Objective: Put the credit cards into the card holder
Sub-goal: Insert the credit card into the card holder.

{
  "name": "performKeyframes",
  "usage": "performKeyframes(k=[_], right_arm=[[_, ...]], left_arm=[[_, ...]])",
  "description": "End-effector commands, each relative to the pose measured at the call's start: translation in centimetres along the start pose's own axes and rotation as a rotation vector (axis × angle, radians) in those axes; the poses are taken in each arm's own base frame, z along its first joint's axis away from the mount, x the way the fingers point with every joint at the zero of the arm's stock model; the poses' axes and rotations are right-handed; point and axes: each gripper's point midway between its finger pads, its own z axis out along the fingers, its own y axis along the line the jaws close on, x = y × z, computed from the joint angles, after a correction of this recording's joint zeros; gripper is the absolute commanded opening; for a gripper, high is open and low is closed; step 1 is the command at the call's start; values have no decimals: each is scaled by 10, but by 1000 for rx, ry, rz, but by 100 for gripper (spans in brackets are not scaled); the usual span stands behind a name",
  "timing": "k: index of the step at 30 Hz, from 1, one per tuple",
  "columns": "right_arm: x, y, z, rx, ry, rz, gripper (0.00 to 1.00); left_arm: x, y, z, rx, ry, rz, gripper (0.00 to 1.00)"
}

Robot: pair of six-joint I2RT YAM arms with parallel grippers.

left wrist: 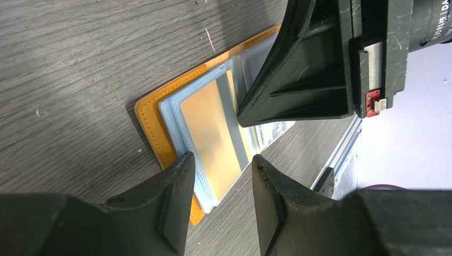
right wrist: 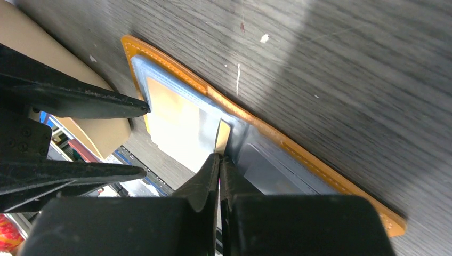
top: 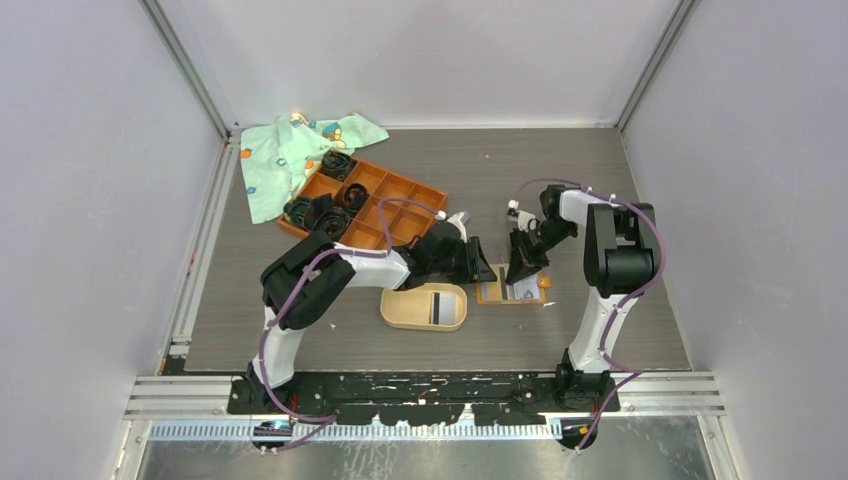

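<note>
Halfway there: one card looks housed, more waiting in the wallet

Near the middle of the table's [top: 620, 190] near edge, the card holder [top: 398, 312] is seemingly carrying one grey card [top: 441, 305]. The left gripper [left wrist: 224, 160] is hovering released over the orange wallet [left wrist: 154, 125] just right of it, where a gold card [left wrist: 210, 133] is sitting in its sleeve. The right gripper [right wrist: 218, 159] is pinching, clenched, at the sleeve's edge. Whether it has a card, I can't tell.

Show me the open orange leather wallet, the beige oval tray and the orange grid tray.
Open orange leather wallet [left wrist: 152, 127]: left wrist view, stitched border.
Beige oval tray [top: 403, 306]: top view, bare floor.
Orange grid tray [top: 378, 180]: top view, empty compartment.
</note>
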Motion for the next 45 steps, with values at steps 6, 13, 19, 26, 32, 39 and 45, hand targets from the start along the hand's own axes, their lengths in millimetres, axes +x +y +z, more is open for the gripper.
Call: performKeyframes(k=[6, 13, 19, 26, 32, 39, 45], right_arm=[[-2, -9, 8, 76, 39, -8, 6], [-2, -10, 7, 85, 39, -9, 6], [-2, -8, 7, 71, 42, -9, 6], [-2, -6, 7, 60, 40, -12, 7], [-3, -1, 7, 33, 39, -16, 8], [-3, 6, 5, -4, 35, -27, 10], [-6, 14, -1, -35, 16, -42, 12]], left_arm=[[-11, -16, -10, 41, -31, 6, 46], [-10, -16, -11, 39, -25, -3, 44], [-9, -9, -11, 13, -21, -16, 45], [-6, -9, -4, 9, 10, -30, 46], [-2, -14, 0, 43, 32, -47, 45], [-10, -40, 3, 179, 21, -65, 43], [-16, -50, -1, 228, -2, -70, 42]])
